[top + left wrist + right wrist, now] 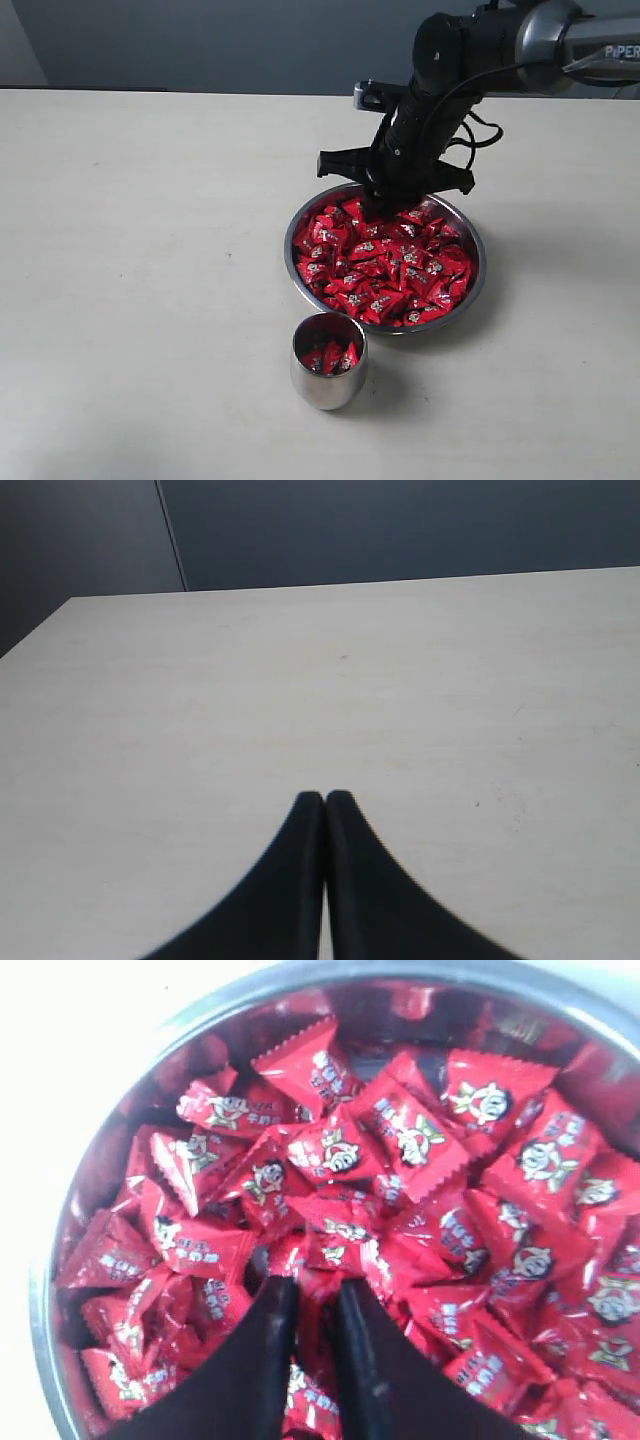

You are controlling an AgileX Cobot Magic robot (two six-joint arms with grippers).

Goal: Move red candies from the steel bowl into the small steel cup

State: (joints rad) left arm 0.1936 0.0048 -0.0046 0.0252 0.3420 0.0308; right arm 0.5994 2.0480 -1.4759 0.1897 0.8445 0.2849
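Dozens of red candies (385, 265) fill the steel bowl (483, 265) on the tabletop (150, 250); a few lie in the upright small cup (325, 385) just beside it. This looks like the picking step: the right gripper (315, 1285) is lifting above the pile, fingers (262, 1360) pinched on a candy (315, 1320) whose long axis is hidden. The next move calls for a carry over the cup's mouth. The left gripper (325, 798) has its fingers closed on nothing.

Black-and-silver arm (452, 52) — dark tapered jaws
Glossy black wrist (415, 130), silver-grey link (545, 30) lettered "PIPER", looped black cable (488, 138); 2 matte black jaws, curving to rounded tips.
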